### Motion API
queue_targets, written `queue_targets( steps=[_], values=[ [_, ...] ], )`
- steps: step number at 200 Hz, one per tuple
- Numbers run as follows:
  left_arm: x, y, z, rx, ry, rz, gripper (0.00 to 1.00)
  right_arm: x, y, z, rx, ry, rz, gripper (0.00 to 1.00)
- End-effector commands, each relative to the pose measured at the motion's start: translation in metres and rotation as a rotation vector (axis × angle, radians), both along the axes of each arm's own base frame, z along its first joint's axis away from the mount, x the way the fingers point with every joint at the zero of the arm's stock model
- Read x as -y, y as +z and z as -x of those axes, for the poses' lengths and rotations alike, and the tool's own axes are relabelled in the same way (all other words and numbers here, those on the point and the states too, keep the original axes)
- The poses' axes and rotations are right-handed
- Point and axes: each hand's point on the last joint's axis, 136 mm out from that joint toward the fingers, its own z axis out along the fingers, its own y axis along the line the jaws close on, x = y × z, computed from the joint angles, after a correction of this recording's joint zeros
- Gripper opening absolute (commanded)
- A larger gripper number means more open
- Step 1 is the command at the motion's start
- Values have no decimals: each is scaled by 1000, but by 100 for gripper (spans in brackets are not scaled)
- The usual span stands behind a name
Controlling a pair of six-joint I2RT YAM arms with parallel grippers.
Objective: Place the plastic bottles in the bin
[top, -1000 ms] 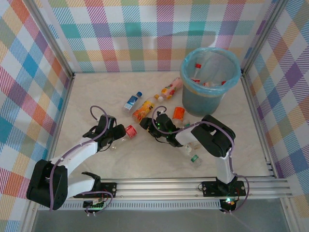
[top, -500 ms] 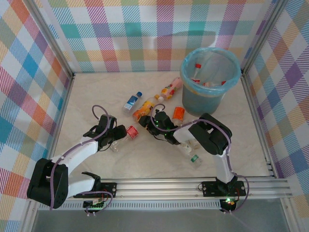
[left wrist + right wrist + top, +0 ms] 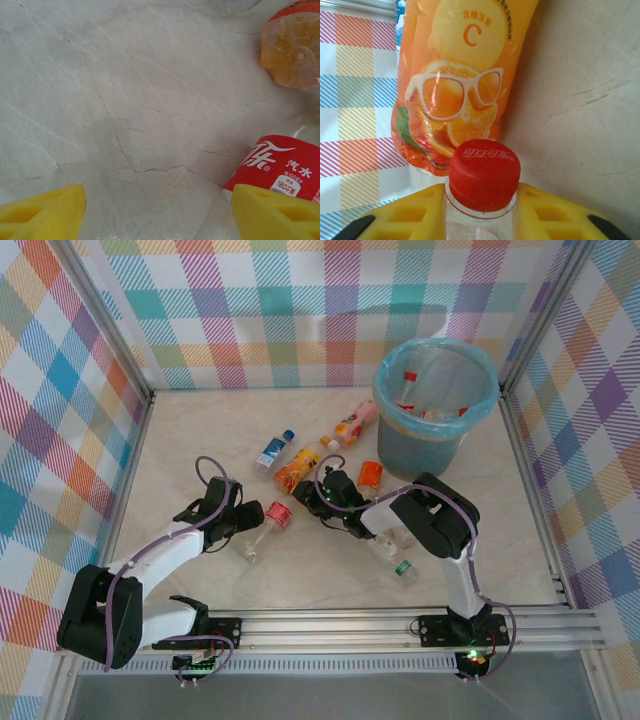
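My right gripper (image 3: 481,210) is shut on the neck of a clear bottle with a red cap (image 3: 484,176); in the top view this gripper (image 3: 322,497) is mid-table. An orange bottle (image 3: 462,75) lies just beyond the cap, seen in the top view as the orange bottle (image 3: 297,468). My left gripper (image 3: 157,220) is open over bare table, seen from above as the left gripper (image 3: 243,526). A red-labelled clear bottle (image 3: 279,167) lies against its right finger (image 3: 275,212), outside the jaws. The bin (image 3: 435,405) stands at the far right with bottles inside.
More bottles lie about: a blue-labelled one (image 3: 272,450), an orange-pink one (image 3: 350,425), a short orange one (image 3: 370,474) and a green-capped clear one (image 3: 403,568). Checked walls enclose the table on three sides; a metal rail runs along the near edge.
The red-labelled bottle by my left gripper has slid a little right and nearer. My right gripper has narrowed its jaws on its bottle.
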Motion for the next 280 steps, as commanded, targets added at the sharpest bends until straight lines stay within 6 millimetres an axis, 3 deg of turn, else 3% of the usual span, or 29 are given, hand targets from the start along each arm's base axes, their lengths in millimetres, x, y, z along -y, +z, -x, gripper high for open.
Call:
queue_targets(
  steps=[1, 64, 158, 224, 251, 280],
  values=[
    [1, 21, -8, 45, -14, 9, 77, 8, -1, -3, 29, -20, 6, 29],
    [0, 33, -5, 42, -21, 3, 78, 19, 20, -1, 113, -20, 28, 25],
    [-3, 89, -5, 157, -22, 15, 78, 37, 80, 2, 344, -11, 98, 22],
    [5, 102, -3, 186, -71, 51, 78, 46, 108, 6, 456, -9, 127, 22],
    [4, 107, 0, 191, -74, 42, 78, 49, 133, 9, 548, 6, 146, 22],
    [4, 127, 1, 239, -75, 56, 78, 58, 173, 13, 676, 12, 195, 22]
  ],
)
